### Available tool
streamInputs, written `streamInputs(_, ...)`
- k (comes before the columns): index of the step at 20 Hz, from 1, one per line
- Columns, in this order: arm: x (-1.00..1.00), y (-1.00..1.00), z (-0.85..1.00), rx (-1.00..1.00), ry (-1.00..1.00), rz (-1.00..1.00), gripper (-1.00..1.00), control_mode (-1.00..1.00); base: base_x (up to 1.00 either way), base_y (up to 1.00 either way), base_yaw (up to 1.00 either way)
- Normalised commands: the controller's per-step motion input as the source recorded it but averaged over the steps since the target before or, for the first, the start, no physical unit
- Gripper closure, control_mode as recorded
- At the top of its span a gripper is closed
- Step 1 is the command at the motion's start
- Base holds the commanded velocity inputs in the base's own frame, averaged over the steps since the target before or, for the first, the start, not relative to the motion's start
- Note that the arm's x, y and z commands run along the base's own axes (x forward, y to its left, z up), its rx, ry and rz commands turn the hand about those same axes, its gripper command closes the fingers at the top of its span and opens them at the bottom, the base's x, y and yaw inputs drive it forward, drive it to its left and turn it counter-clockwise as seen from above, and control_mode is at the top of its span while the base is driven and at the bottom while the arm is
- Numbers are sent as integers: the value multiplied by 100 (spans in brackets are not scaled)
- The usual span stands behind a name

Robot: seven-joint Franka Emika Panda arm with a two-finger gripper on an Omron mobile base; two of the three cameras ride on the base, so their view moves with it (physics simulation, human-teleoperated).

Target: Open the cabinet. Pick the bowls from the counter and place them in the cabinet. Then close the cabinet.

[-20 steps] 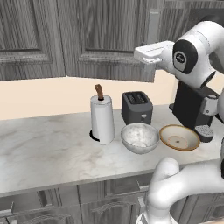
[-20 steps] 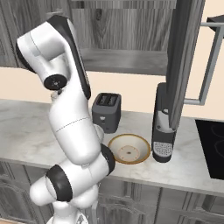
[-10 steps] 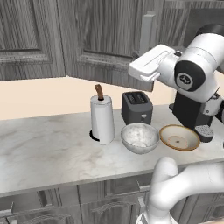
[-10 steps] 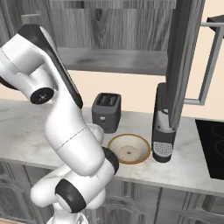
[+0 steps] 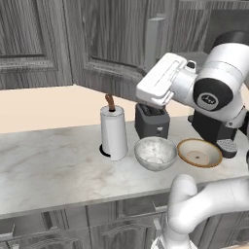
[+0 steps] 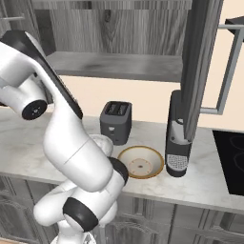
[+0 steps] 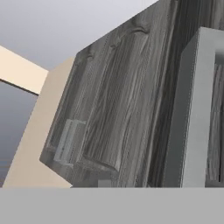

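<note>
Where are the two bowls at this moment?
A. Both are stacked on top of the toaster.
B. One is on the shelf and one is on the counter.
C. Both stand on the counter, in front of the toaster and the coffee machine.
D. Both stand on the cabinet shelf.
C: the speckled grey bowl and the tan bowl both rest on the counter, while the cabinet shelf is bare.

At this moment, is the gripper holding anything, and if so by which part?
Nothing is seen held. Both bowls, the speckled grey-white bowl and the tan bowl, sit on the counter. The hand view faces a cabinet door; whether the gripper touches the handle cannot be told.
</note>
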Motion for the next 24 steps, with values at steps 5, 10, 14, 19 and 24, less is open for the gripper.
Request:
streamInputs(5,-100,100,14,-27,29,2,-100,-100,0,0,0)
streamInputs(10,-100,100,22,-15,22,0,-100,-100,0,0,0)
streamInputs(14,-100,100,29,-10,22,0,-100,-100,0,0,0)
streamInputs(19,-100,-39,54,-1,5,0,-100,-100,0,0,0)
streamInputs(24,-100,-100,38,7,0,0,-100,-100,0,0,0)
